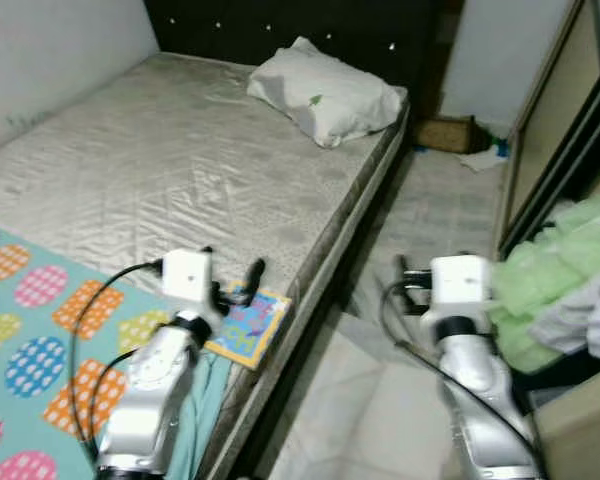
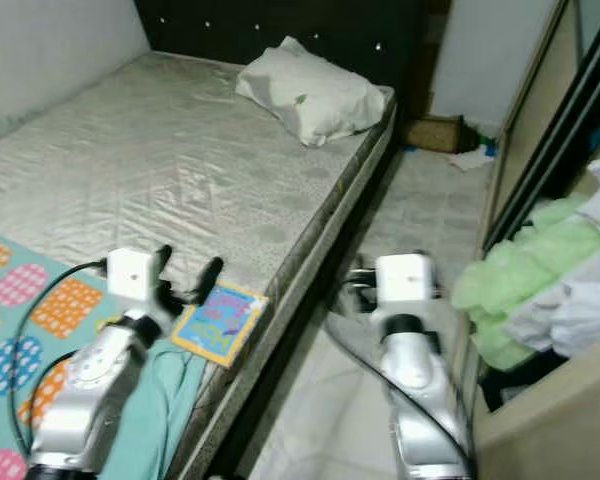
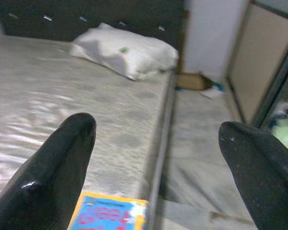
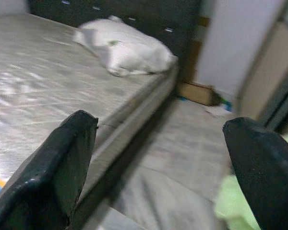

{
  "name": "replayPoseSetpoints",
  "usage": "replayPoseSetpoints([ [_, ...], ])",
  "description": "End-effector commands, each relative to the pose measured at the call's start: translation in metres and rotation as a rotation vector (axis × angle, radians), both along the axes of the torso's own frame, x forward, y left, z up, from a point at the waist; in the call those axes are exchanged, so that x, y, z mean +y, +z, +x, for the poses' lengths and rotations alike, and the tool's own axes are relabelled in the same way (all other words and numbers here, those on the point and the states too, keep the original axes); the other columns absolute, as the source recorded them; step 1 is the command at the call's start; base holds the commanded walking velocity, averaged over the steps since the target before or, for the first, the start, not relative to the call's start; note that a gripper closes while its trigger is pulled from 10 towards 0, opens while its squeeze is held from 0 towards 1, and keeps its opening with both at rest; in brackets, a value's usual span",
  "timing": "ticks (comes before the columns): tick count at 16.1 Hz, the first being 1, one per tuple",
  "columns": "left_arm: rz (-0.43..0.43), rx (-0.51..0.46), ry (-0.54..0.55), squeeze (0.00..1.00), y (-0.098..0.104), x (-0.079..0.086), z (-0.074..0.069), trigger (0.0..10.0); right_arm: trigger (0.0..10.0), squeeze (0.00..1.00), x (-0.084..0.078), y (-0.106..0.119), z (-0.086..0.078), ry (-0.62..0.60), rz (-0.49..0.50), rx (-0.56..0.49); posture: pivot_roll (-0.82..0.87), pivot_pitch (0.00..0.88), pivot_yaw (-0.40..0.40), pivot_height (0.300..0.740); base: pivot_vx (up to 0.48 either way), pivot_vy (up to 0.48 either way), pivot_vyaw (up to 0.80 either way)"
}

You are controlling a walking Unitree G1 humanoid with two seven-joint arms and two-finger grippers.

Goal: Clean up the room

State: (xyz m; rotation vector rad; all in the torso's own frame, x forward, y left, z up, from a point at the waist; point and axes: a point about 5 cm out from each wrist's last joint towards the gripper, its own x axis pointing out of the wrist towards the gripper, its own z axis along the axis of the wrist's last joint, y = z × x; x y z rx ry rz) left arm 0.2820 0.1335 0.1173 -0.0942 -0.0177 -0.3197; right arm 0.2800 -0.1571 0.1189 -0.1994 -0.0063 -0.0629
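A wide bed with a grey quilted mattress fills the upper left and centre of the left eye view, backed by a dark studded headboard along the top edge. A teal blanket printed with orange, pink, blue and yellow dotted patches covers the lower left corner of the bed. To the right of the bed runs a strip of pale tiled floor, and at the right edge stands a beige wardrobe with a dark sliding-door frame. A heap of light green and white clothes spills from it at middle right. A white rumpled pillow with a small green mark lies at the head of the bed, top centre. A small brown cardboard box sits on the floor beyond the bed's far corner, with scraps of paper just beside it.

A flat blue and yellow children's book lies at the mattress edge, lower centre. The left gripper is held level, high up and short of it, fingers spread wide and empty. The right gripper hovers over the floor beside the bed, fingers likewise wide apart, holding nothing.
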Motion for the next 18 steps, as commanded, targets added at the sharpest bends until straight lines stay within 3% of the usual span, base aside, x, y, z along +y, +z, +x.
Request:
replayPoseSetpoints([
  [1,0.006,-0.007,0.003,0.00,0.0011,-0.0018,-0.0006,10.0,10.0,0.00,-0.0040,-0.0001,-0.0007,-0.004,-0.007,0.001,-0.06,0.107,0.051,0.740,0.000,0.000,0.80],
  [18,0.015,-0.017,0.005,0.00,0.0041,-0.0026,0.0036,10.0,10.0,0.00,-0.0029,-0.0012,0.0039,-0.009,0.013,0.003,-0.06,0.112,0.059,0.740,0.000,0.000,0.80],
])
